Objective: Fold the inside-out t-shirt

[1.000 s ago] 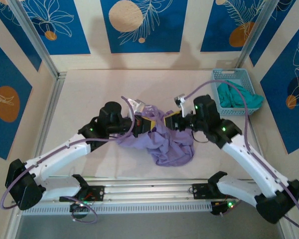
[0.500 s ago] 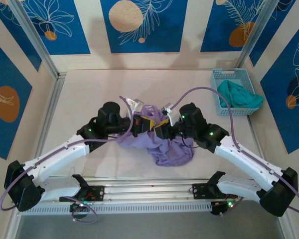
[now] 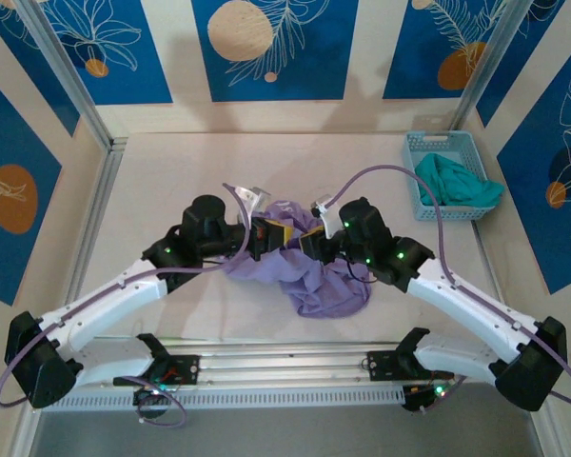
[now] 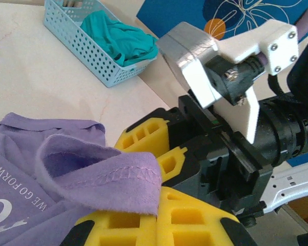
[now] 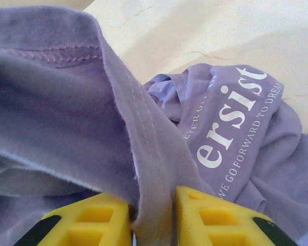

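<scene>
Lavender cotton sits at the middle of the table (image 3: 171, 181): the lavender t-shirt (image 3: 324, 281) lies in a crumpled heap, and both arms have their noses in its upper edge.

Left gripper (image 4: 156, 204) first. Its yellow fingers (image 4: 195, 221) are pressed together, and a stitched hem of the shirt folds over them and runs down into the line where they meet, so it is clamped on cloth. White lettering shows on the fabric at eight o'clock of that grip.

Now the right gripper (image 5: 153, 207). Its yellow fingers (image 5: 215, 221) stand a narrow slot apart, and that slot is packed with a doubled fold of the shirt. The seam stitching runs straight down into it, and cloth touches both fingers. I'd call that still closing on the shirt. There's more white print on the panel at two o'clock of it.

From above, the left arm comes in from seven o'clock with its wrist pointing toward three. The right arm sweeps in from five o'clock, wrist pointing toward nine. The two grippers meet nose to nose, just beside each other, over the top of the heap.

At two o'clock from the shirt, a pale blue basket (image 3: 430, 145) holds a teal garment (image 3: 457, 179), well apart from the action.
</scene>
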{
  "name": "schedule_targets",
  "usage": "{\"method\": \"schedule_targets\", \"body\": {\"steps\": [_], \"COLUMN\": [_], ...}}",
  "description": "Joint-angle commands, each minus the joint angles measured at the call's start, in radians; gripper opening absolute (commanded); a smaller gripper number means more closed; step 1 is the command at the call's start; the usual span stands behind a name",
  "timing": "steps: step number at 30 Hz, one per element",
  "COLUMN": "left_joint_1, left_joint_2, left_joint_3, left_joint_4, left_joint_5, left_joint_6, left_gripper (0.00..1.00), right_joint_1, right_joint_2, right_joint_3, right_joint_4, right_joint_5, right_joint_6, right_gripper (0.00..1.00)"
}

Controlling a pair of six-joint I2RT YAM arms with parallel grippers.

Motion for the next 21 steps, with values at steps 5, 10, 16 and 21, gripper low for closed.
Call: {"method": "schedule_targets", "body": {"steps": [5, 10, 16, 21], "left_joint_1": [0.006, 0.008, 0.017, 0.043], "left_joint_2": [-0.030, -0.037, -0.045, -0.050], "left_joint_3": [-0.010, -0.012, -0.015, -0.022], "left_joint_4": [0.004, -0.004, -0.069, -0.137], "left_joint_5": [-0.021, -0.034, -0.131, -0.269], "left_joint_6": [0.023, 0.033, 0.062, 0.082], "left_gripper": [0.00, 0.00, 0.00, 0.00], "right_joint_1": [-0.049, -0.068, -0.152, -0.310], "right_joint_2": [-0.019, -0.004, -0.038, -0.075], "right_joint_3": [0.029, 0.057, 0.095, 0.116], "right_joint_4": [-0.068, -0.088, -0.097, -0.032], "right_joint_5": [0.000, -0.033, -0.215, -0.602], "right_joint_6": [-0.011, -0.008, 0.009, 0.104], "right_gripper": [0.24, 0.16, 0.00, 0.00]}}
